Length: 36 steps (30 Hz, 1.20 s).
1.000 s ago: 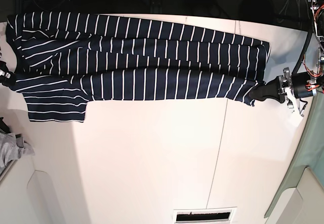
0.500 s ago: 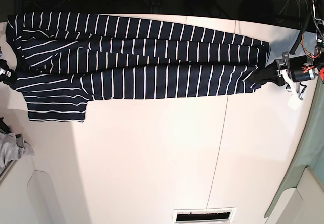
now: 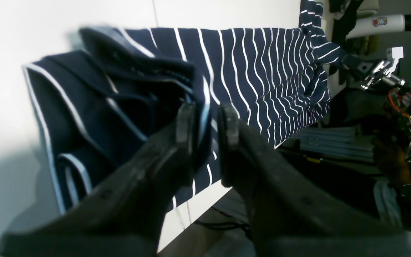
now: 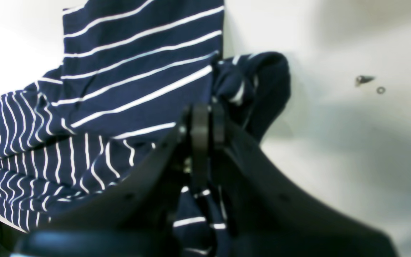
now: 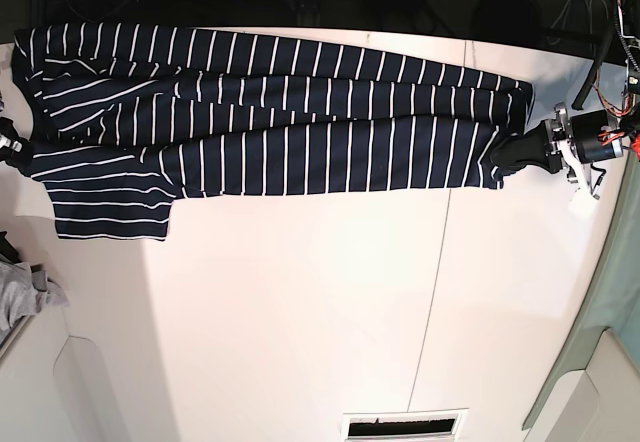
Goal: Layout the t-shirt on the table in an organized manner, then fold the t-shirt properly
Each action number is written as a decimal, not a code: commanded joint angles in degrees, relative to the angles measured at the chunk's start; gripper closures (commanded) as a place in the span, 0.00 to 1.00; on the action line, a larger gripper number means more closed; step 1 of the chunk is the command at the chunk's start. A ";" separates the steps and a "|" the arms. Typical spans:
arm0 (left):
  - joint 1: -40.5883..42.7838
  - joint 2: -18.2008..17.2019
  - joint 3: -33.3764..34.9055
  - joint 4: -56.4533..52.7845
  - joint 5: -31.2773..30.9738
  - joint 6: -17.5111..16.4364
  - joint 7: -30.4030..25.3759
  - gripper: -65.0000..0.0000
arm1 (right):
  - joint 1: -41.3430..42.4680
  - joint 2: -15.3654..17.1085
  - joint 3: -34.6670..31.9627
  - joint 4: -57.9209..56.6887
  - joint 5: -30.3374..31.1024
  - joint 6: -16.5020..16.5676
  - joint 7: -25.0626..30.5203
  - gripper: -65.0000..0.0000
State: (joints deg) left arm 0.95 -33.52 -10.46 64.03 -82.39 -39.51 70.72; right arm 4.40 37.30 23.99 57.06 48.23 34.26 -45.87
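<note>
The navy t-shirt (image 5: 280, 112) with thin white stripes lies stretched lengthwise along the far side of the white table (image 5: 300, 302), loosely folded in long creases. My left gripper (image 5: 506, 154) is at its right-hand end. In the left wrist view this gripper (image 3: 206, 121) has its pads parted, with the bunched hem of the t-shirt (image 3: 262, 71) still lying between them. My right gripper (image 5: 12, 147) is at the left-hand end, near the sleeve. The right wrist view shows that gripper (image 4: 202, 121) shut on a fold of the t-shirt (image 4: 137, 89).
A small grey cloth (image 5: 20, 297) lies at the table's left edge. A dark seam (image 5: 430, 292) crosses the tabletop, and a vent slot (image 5: 405, 425) sits at the near edge. A white bottle (image 3: 380, 22) lies beyond the left edge, and cables lie beyond the far edge. A loose screw (image 4: 364, 80) rests on the table.
My left gripper carried the hem toward the far edge, drawing the lower fold straighter, and its jaws have now parted. The right gripper has stayed put, still shut on the cloth.
</note>
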 commanded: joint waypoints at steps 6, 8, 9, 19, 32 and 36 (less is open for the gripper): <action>-0.79 -1.42 -0.39 0.79 -2.49 -0.49 0.04 0.79 | 0.46 0.61 0.59 0.90 0.50 0.00 0.63 1.00; -0.79 -1.40 -0.39 0.79 -2.54 -0.49 0.02 0.79 | 0.48 0.11 0.59 0.90 -1.07 0.00 0.59 0.70; -0.79 -1.40 -0.39 0.79 -2.61 -0.49 0.02 0.79 | 0.48 -0.04 0.59 0.90 -1.60 0.00 0.66 0.54; -0.76 -1.40 -0.37 0.79 -2.61 -0.49 0.24 0.79 | 2.08 0.28 5.53 1.07 -1.77 -0.83 9.33 0.33; -0.76 -1.40 -0.37 0.79 -2.61 -0.49 0.24 0.79 | 13.84 -5.97 -4.72 -6.23 -19.30 -12.85 19.34 0.33; -0.74 -1.40 -0.37 0.79 -2.61 -0.49 0.26 0.79 | 18.60 -6.23 -9.62 -14.71 -19.32 -11.26 20.92 0.33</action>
State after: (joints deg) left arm 0.95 -33.54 -10.46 64.03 -83.20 -39.51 71.13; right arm 21.63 29.80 14.11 41.52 28.51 22.85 -26.15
